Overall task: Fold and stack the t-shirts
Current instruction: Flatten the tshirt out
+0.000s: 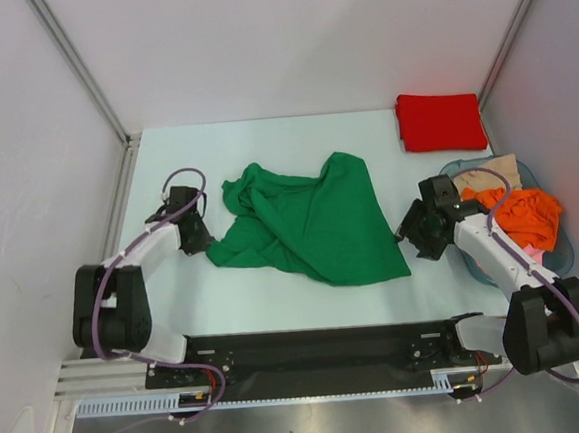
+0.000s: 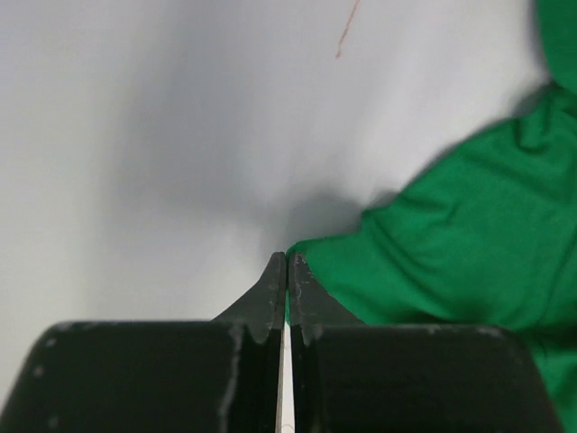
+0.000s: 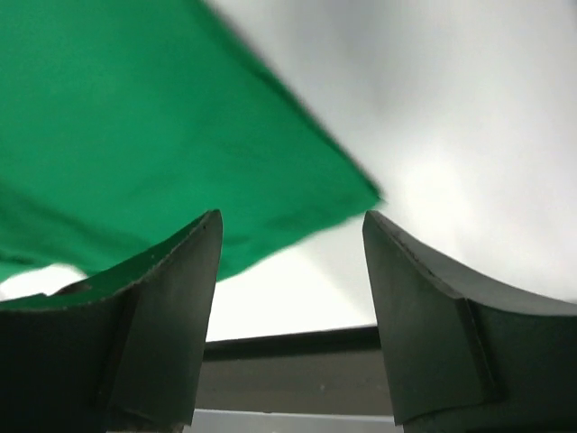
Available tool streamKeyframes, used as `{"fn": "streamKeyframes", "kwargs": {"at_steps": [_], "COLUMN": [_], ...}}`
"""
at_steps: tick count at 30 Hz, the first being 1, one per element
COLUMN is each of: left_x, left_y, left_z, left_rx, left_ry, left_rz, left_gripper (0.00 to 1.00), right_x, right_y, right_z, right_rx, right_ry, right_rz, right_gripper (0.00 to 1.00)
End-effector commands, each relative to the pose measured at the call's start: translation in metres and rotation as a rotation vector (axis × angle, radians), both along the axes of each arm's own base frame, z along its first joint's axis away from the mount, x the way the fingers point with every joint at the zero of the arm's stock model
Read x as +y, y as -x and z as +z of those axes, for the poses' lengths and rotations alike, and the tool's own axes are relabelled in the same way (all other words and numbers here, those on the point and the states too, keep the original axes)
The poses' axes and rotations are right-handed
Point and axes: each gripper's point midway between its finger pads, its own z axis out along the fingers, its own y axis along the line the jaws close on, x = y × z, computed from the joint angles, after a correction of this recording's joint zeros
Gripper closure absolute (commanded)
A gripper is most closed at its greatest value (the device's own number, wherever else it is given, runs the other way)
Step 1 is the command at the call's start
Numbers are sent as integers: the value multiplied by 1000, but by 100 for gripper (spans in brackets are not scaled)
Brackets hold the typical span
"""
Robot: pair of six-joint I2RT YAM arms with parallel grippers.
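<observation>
Green t-shirt (image 1: 310, 225) spreading in hand. Left claw (image 2: 287, 262) pressed together at its left corner, catch on cloth unclear; right claw (image 3: 292, 221) spread over right corner. Lay crumpled on the surface (image 1: 226, 302); red t-shirt (image 1: 441, 121) folded beyond. Next called for closing right, pulling taut.

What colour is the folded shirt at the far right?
The folded shirt is red, clearest in the top external view.

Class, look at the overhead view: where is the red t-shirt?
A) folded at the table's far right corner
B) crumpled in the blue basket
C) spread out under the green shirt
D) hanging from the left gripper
A: the red t-shirt lies folded flat on the table at its far right corner, beyond the blue basket.
</observation>
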Motion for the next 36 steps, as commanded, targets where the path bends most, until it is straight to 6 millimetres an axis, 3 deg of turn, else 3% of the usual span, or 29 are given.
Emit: {"fn": "streamKeyframes", "kwargs": {"at_steps": [1, 6, 12, 18, 21, 23, 24, 27, 30, 36], "left_x": [-2, -8, -13, 10, 10, 5, 4, 0, -3, -11], "left_y": [-3, 6, 22, 49, 68, 79, 82, 83, 79, 78], "left_z": [44, 78, 100, 167, 169, 154, 158, 166, 169, 160], "left_rx": [-126, -247, -321, -532, -550, -524, -553, -583, -571, -550], "left_ry": [6, 34, 72, 23, 61, 102, 125, 135, 139, 168], "left_rz": [4, -4, -6, 63, 91, 89, 102, 91, 70, 50], "left_gripper": [100, 100, 100, 100, 100, 100, 100, 100, 100, 100], "right_x": [-27, -22, -15, -3, 1, 2, 1, -1, 4, 3], "right_y": [24, 32, 38, 50, 55, 54, 54, 53, 51, 51], "right_z": [-16, -23, -38, -47, -47, -46, -47, -50, -51, -59], "right_rx": [87, 88, 49, 78, 76, 58, 52, 56, 61, 75], "right_ry": [95, 53, 26, 40, 22, 15, 27, 43, 24, 22], "right_rz": [-186, -266, -325, -266, -278, -284, -289, -292, -284, -308], "right_gripper": [32, 36, 40, 41, 41, 41, 42, 44, 57, 57]}}
